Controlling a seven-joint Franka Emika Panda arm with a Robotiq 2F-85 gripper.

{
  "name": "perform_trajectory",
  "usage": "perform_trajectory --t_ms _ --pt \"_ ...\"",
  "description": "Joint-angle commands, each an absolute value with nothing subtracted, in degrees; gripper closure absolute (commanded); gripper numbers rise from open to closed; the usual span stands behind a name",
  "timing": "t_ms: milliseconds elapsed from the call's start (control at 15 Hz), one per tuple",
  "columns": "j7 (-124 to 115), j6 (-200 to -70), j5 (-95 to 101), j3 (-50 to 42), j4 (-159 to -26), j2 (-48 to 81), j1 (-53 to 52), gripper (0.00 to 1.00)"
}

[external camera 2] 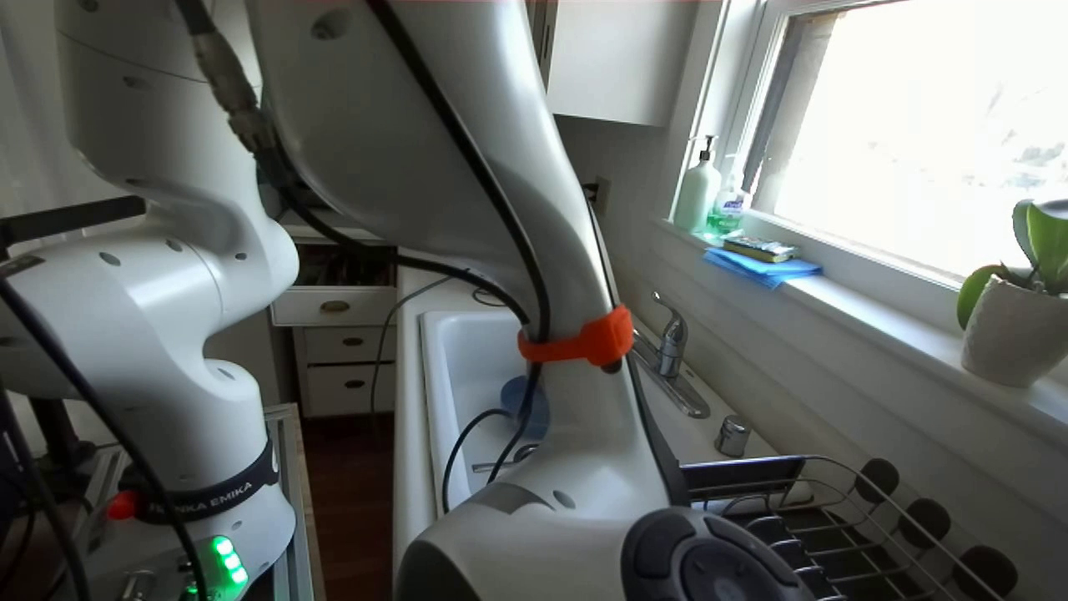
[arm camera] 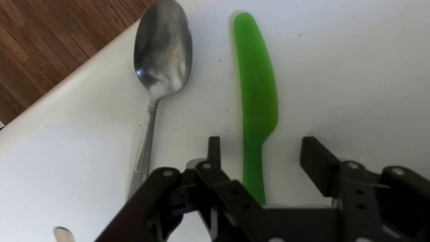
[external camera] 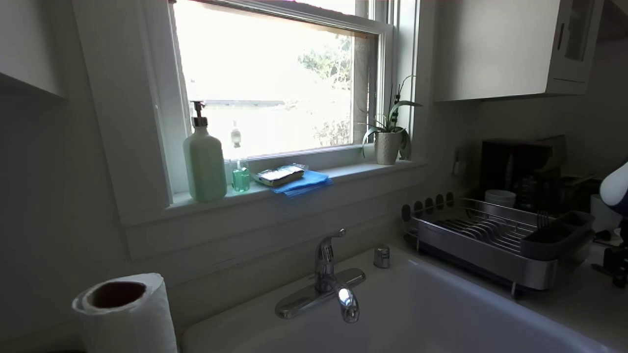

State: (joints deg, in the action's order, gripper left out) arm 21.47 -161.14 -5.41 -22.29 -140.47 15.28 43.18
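Observation:
In the wrist view my gripper is open, its two dark fingers spread apart. A green knife lies on the white surface and its narrow handle runs between the fingers, with gaps on both sides. The handle's lower end is hidden behind the gripper body. A metal spoon lies to the left of the knife, bowl at the top, its handle end hidden by the left finger. The tip of a pale tan object shows at the bottom left. The gripper does not show in either exterior view.
The surface ends at a wooden floor. A dish rack stands beside the sink and faucet. The sill holds bottles, blue cloths and a potted plant. The arm spans an exterior view. A paper roll stands near.

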Motion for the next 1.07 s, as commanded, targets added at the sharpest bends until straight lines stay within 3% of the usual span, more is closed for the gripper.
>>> perform_trajectory --t_ms 0,267,333,1000 --pt "22.0 -160.6 -5.5 -20.8 -138.9 16.5 44.7 0.69" --pt "21.7 -160.2 -5.1 -20.8 -138.4 16.6 44.5 0.96" --pt "21.7 -160.1 -5.1 -20.8 -138.4 16.6 44.5 0.99" --pt "21.7 -153.9 -2.1 -24.7 -138.9 9.8 45.0 0.96"
